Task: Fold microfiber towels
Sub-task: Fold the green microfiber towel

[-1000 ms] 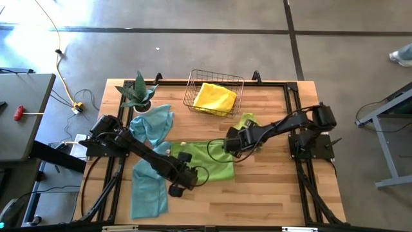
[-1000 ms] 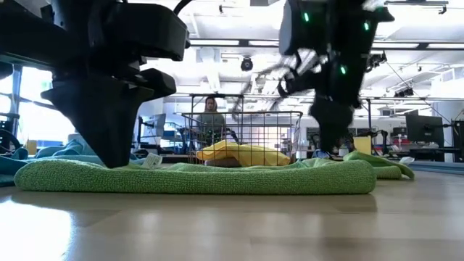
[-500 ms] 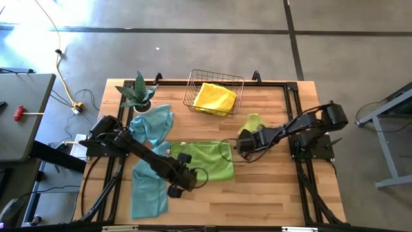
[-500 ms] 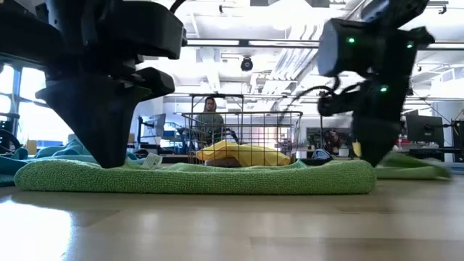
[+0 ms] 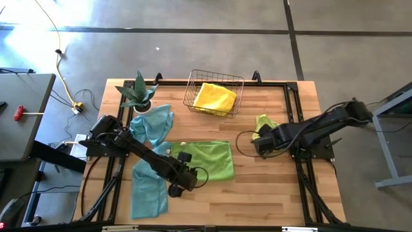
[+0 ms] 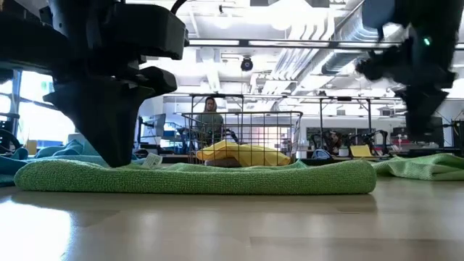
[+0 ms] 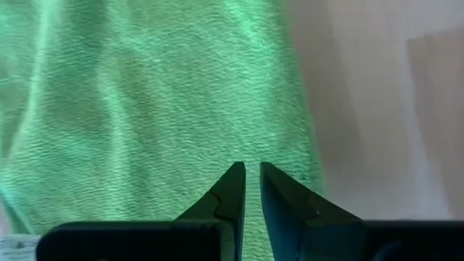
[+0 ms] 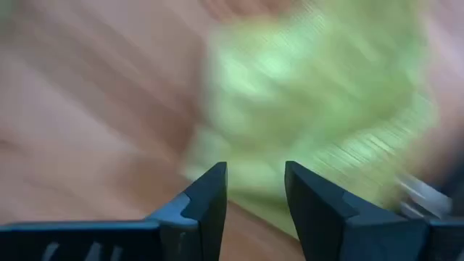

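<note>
Left gripper (image 5: 177,187) pressed together on the folded green towel (image 5: 209,161) mid-table; right gripper (image 5: 262,147), fingers spread and apparently empty, hovers by the small lime towel (image 5: 262,122) at right.

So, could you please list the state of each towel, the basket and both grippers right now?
green towel: folded flat, pinned
small green towel: crumpled
teal towels: unfolded, sprawled
yellow towel: folded, in basket
wire basket: upright
left gripper: nearly shut, on green towel
right gripper: open, empty
</note>
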You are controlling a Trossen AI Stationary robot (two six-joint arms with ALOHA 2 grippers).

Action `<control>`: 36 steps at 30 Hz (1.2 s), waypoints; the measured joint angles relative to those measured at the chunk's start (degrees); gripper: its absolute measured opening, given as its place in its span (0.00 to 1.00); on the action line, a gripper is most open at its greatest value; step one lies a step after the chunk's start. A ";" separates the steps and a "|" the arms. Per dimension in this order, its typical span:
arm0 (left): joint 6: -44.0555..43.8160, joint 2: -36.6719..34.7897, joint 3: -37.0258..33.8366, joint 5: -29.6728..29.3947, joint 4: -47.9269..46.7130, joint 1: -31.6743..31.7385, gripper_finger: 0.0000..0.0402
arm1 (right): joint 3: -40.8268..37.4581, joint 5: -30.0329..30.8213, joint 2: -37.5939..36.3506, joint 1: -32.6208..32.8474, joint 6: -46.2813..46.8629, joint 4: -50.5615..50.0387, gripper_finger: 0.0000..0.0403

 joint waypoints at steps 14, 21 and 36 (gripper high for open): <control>-3.72 0.74 -0.02 -0.57 1.67 1.55 0.09 | 0.26 6.67 11.20 7.31 -22.61 55.70 0.33; -7.65 3.42 0.07 1.10 2.01 1.54 0.09 | 0.26 6.15 23.00 7.73 -22.15 62.48 0.33; -14.62 4.50 1.86 10.75 3.18 -0.65 0.09 | 0.50 0.59 27.27 7.18 -17.60 55.20 0.33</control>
